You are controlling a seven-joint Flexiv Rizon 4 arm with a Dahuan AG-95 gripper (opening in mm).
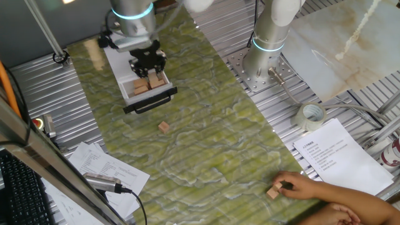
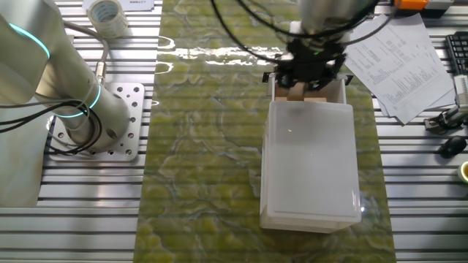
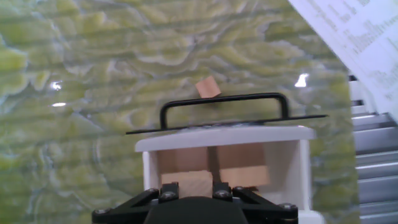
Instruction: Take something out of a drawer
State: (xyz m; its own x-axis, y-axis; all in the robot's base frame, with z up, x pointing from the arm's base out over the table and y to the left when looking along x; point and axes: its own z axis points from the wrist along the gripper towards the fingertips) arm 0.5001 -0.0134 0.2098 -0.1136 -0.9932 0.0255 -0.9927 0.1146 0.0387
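End effector down in the open drawer, at the blocks; nothing lifted out yet.

In one fixed view the end effector [image 1: 149, 66] sits low over the pulled-out drawer [image 1: 128, 94], with tan blocks [image 1: 140, 88] beneath it. Whether its fingers are spread or pinching a block I cannot tell. A loose block [image 1: 164, 127] lies on the tabletop [image 1: 219, 144] in front of the handle, and a person's hand [image 1: 304, 185] holds another near the papers [image 1: 340, 156], well apart. In the other fixed view the white box [image 2: 311, 164] hides most of the drawer; a block [image 2: 295, 92] shows between the fingers, contact unclear. In the hand view, blocks [image 3: 186, 182] fill the drawer behind the black handle [image 3: 224, 106]. I judge that the grasp and lift remain; the handle and neighbouring blocks crowd the way.
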